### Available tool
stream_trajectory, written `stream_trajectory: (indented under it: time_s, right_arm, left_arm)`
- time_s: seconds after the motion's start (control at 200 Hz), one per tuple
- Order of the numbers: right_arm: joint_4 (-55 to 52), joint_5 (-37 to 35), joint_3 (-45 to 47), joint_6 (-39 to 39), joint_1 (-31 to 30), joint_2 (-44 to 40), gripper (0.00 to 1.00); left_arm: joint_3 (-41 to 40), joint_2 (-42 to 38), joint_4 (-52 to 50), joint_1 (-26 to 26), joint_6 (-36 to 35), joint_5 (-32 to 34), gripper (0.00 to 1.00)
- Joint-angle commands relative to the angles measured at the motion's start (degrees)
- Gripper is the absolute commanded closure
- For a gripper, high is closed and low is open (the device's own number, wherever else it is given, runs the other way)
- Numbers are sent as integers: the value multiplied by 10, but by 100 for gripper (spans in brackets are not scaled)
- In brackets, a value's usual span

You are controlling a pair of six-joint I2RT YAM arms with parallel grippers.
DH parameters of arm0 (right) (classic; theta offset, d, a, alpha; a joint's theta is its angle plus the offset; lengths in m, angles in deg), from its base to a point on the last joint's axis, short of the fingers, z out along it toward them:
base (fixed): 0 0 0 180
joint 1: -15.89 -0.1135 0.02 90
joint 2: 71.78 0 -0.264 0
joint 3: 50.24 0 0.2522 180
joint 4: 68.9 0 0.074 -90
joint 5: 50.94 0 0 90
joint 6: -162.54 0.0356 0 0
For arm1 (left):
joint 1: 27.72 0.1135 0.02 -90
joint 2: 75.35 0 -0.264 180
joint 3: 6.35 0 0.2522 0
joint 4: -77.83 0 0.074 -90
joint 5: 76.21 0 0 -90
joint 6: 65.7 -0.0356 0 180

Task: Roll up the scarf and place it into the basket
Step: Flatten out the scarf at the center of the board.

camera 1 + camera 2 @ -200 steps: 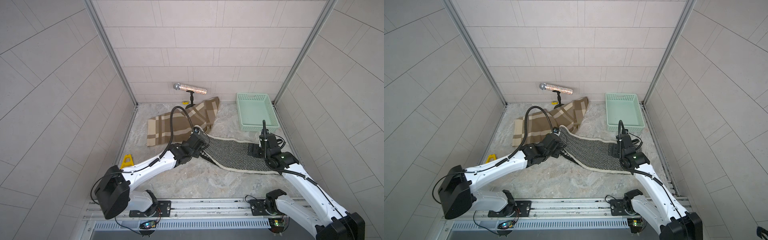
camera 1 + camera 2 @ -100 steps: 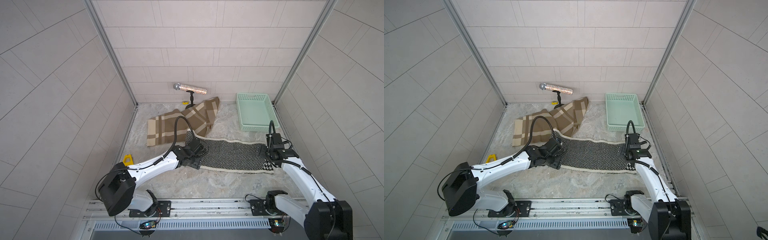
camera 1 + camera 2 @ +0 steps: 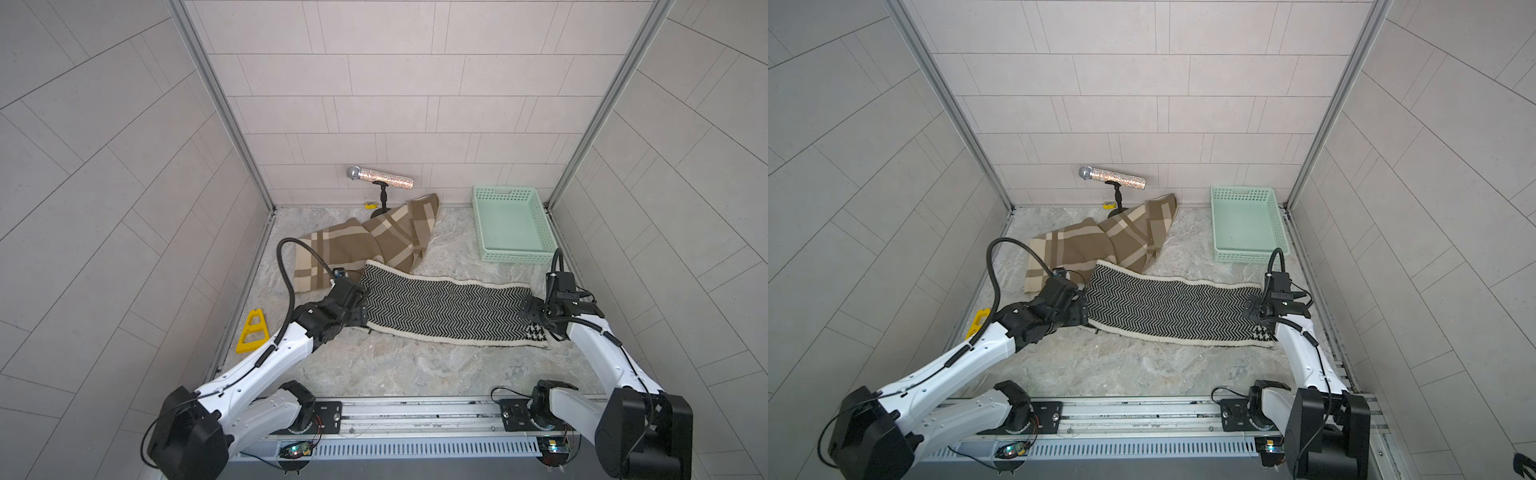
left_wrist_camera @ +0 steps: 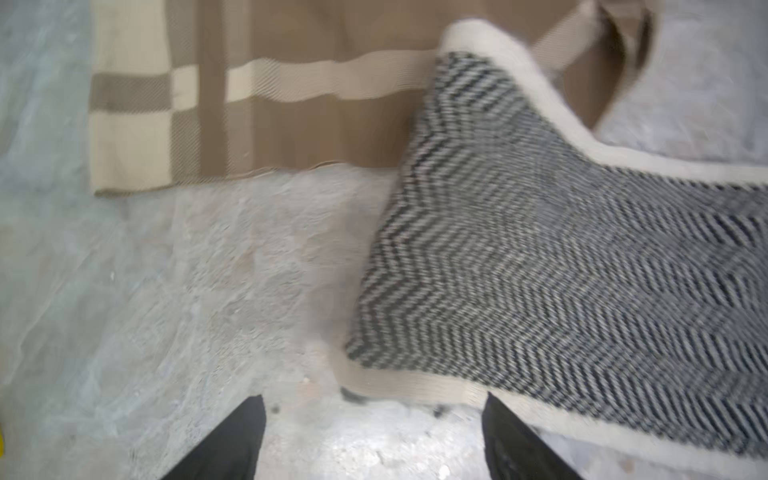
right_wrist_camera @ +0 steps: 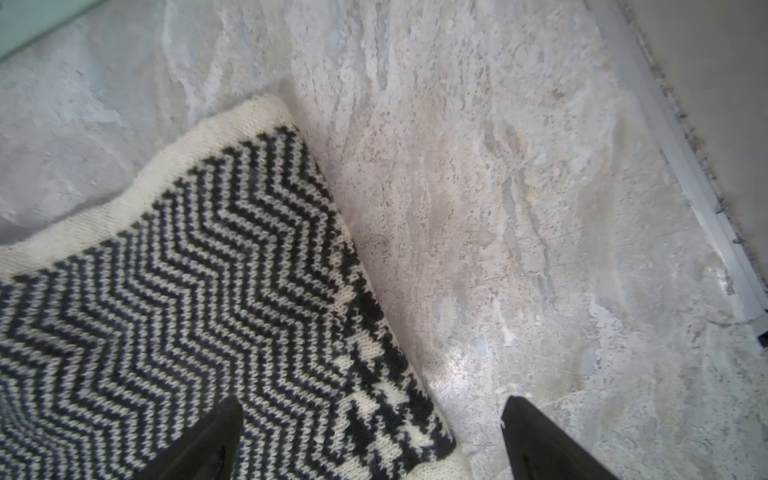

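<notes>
The scarf [image 3: 440, 309] [image 3: 1163, 309], a black-and-white herringbone knit with a cream border, lies flat and stretched out across the floor. My left gripper [image 3: 360, 305] [image 4: 374, 399] hovers at its left end, jaws wide open; only the scarf's cream corner [image 4: 415, 382] lies ahead of them. My right gripper [image 3: 528, 309] [image 5: 374, 401] is open over the scarf's right end [image 5: 187, 270], one finger above the knit and the other above bare floor. The mint-green basket [image 3: 515, 257] [image 3: 1246, 255] stands empty at the back right, beyond the right gripper.
A brown plaid cloth [image 3: 357, 245] [image 4: 291, 124] lies rumpled behind the scarf's left end, partly under it. A glittery microphone on a stand [image 3: 380, 178] is at the back wall. A yellow triangle [image 3: 251, 330] lies by the left wall. The right wall's rail [image 5: 685, 166] runs close to the right gripper.
The scarf, slanted and bunched a second ago, now lies straight and flat. My left gripper has opened and let go of its left end. The right arm has shifted toward the right wall.
</notes>
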Motion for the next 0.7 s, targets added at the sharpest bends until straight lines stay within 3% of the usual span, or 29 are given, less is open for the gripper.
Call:
stream_trajectory:
  time_s: [0.0, 0.14, 0.45, 0.485, 0.535, 0.59, 0.646, 0.696]
  right_arm:
    - [2, -4, 12, 8, 5, 8, 0]
    - [10, 4, 9, 13, 7, 32, 0]
    - [28, 61, -7, 32, 41, 146, 1]
    - [24, 81, -7, 32, 45, 162, 8]
    - [22, 101, -27, 31, 46, 183, 27]
    - [25, 114, -31, 31, 47, 197, 70]
    - [19, 112, -42, 31, 49, 198, 99]
    - [7, 101, -57, 31, 53, 189, 100]
  left_arm:
    - [-33, -26, 38, 63, 41, -33, 15]
    - [-58, -27, 75, 102, 43, -76, 15]
    - [-64, 20, 125, 110, 48, -103, 11]
    - [-64, 23, 125, 112, 48, -102, 11]
    - [-64, 24, 125, 115, 49, -100, 11]
    - [-64, 24, 124, 119, 48, -100, 11]
    - [-62, 24, 124, 123, 45, -101, 11]
    - [-60, 23, 118, 124, 42, -96, 11]
